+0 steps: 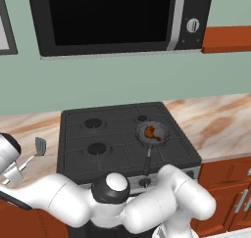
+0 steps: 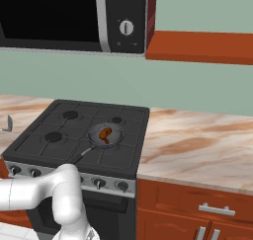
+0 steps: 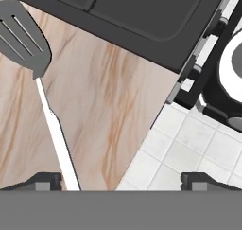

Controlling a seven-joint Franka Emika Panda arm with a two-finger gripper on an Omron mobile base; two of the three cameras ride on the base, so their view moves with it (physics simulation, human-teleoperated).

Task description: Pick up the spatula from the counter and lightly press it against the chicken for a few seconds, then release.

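"Hand view: report spatula position."
"Spatula [image 3: 53,129] lies flat on the bench [image 3: 104,106], beside the stove [image 3: 142,16]. Slotted head is at the top of the view; the handle runs down to the bottom edge."
"Hand state?"
"Hand [image 3: 125,181] is fully open and holds nothing. The handle passes between the two fingertips, close to one fingertip [image 3: 47,181]. Contact cannot be confirmed."
"Left base view: confirm."
"Spatula [image 1: 39,146] is on the bench [image 1: 29,129] left of the stove [image 1: 122,134], head toward the wall. The arm reaches to that side."
"Chicken?"
"Chicken [image 1: 151,131] sits in the pan [image 1: 165,133] on the stove's front right burner, well apart from the spatula. Right base view shows the same: chicken [image 2: 105,134] in the pan [image 2: 94,130], pan handle toward the stove front."
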